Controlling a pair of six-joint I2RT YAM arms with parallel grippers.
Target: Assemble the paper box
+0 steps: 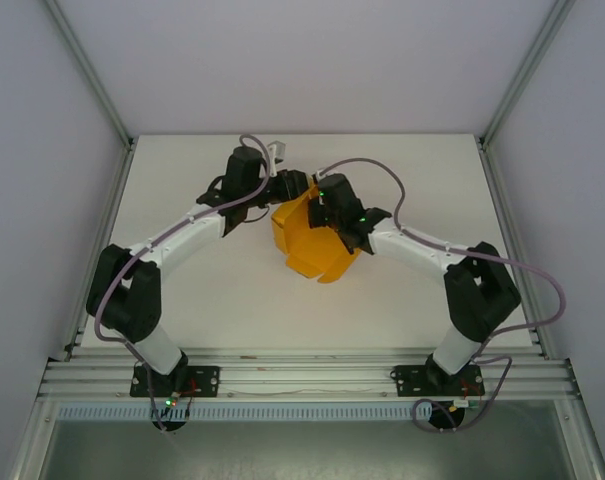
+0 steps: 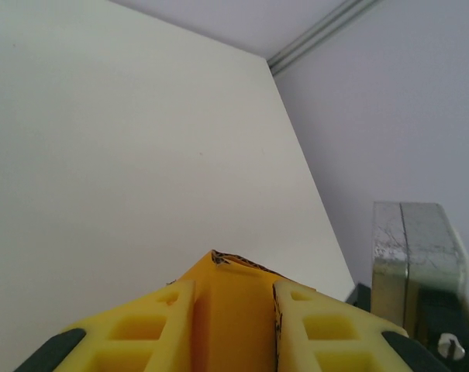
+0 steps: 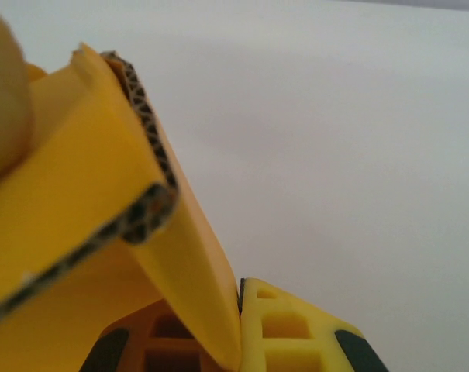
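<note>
A bright orange, partly folded corrugated-card paper box (image 1: 312, 245) is toward the middle of the white desk's (image 1: 212, 300) far edge. The left fingers (image 2: 284, 333) are partly open around one panel. The right fingers (image 3: 319, 318) are clamped on another flap.

Bright, even, diffuse light; faint soft shadows; paper box (image 3: 71, 194) blurred close to right wrist lens.

Likely lab test cell: aluminium frame (image 1: 302, 372), white walls (image 1: 302, 60).
</note>
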